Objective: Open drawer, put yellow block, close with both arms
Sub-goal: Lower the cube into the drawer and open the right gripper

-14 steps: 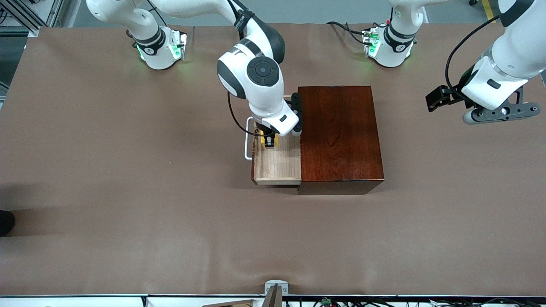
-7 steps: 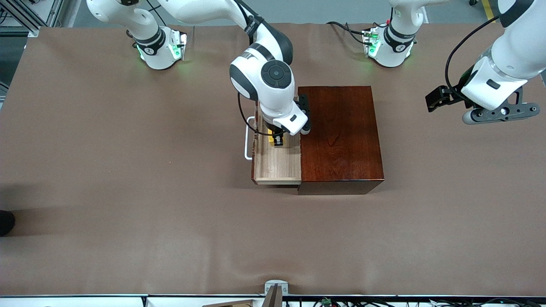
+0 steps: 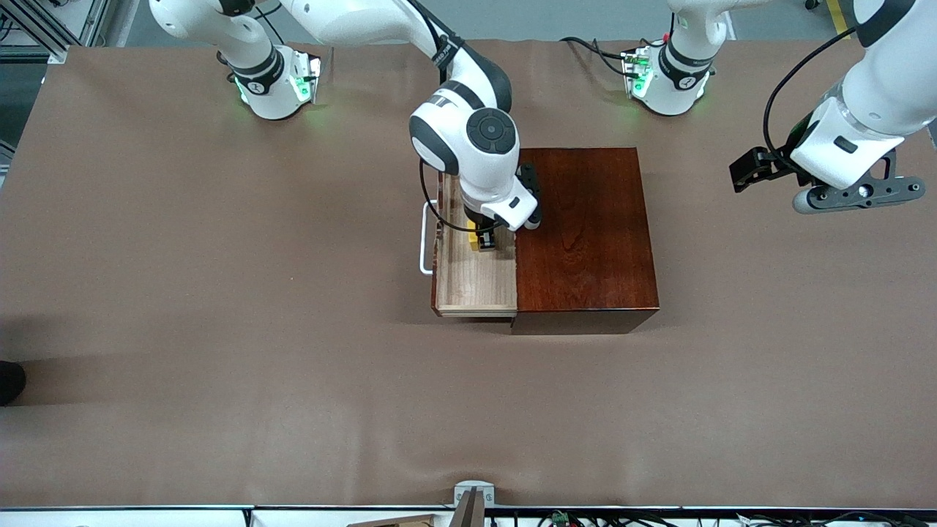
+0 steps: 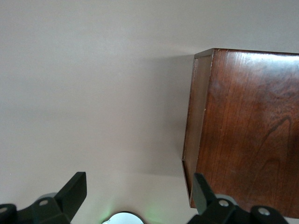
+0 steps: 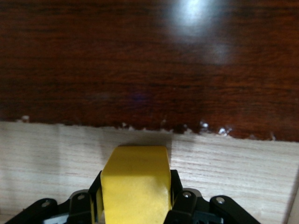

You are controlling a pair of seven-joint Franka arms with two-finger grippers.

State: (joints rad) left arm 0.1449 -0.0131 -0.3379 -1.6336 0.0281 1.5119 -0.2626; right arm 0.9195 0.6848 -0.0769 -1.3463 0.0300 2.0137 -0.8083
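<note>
Right wrist view shows the block (image 5: 135, 184) pinched between my right jaws, just above the drawer (image 3: 476, 282) floor and close to the box (image 3: 582, 234) edge. To release well, I should lower until it nearly rests, then spread the right gripper (image 3: 483, 240) gently. My left gripper (image 4: 135, 198) waits over bare table (image 3: 219, 293), jaws spread.

Yellow block (image 3: 476, 241) in open drawer (image 3: 476, 274)
</note>
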